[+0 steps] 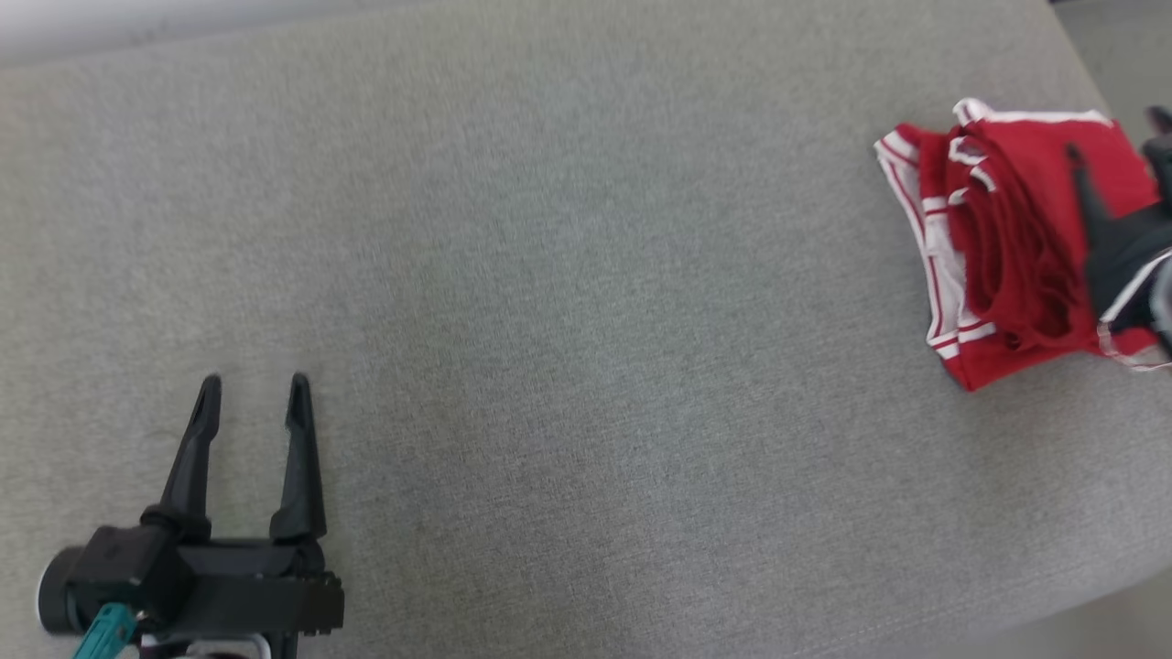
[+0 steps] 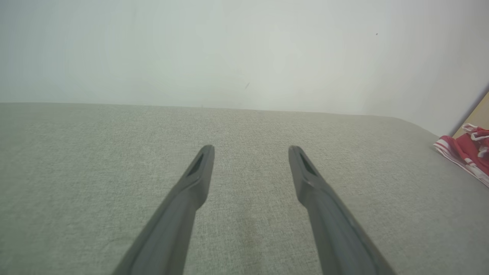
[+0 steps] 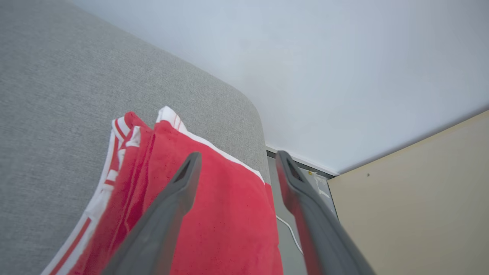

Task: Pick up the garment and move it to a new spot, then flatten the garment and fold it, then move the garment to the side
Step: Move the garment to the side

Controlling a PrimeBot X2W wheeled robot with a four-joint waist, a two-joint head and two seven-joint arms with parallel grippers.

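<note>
**A:** What sits at the left?

**B:** The left gripper (image 1: 255, 384), low over the grey cushion (image 1: 586, 275). Its fingers are spread wide and there is nothing between them.

**A:** And further right?

**B:** Bare fabric, then the red garment (image 1: 1007, 229) with white stripes. It lies folded near the cushion's right end, close to the far corner.

**A:** And at the right edge?

**B:** The right gripper (image 3: 237, 156) hangs over the garment, fingers wide apart, gripping nothing. Whether a finger touches the cloth, I cannot tell.

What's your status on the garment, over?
Left gripper open, over bare grey surface. Right gripper open, over garment. Garment folded, lying by the surface's far right corner. Nothing seen blocking.
</note>
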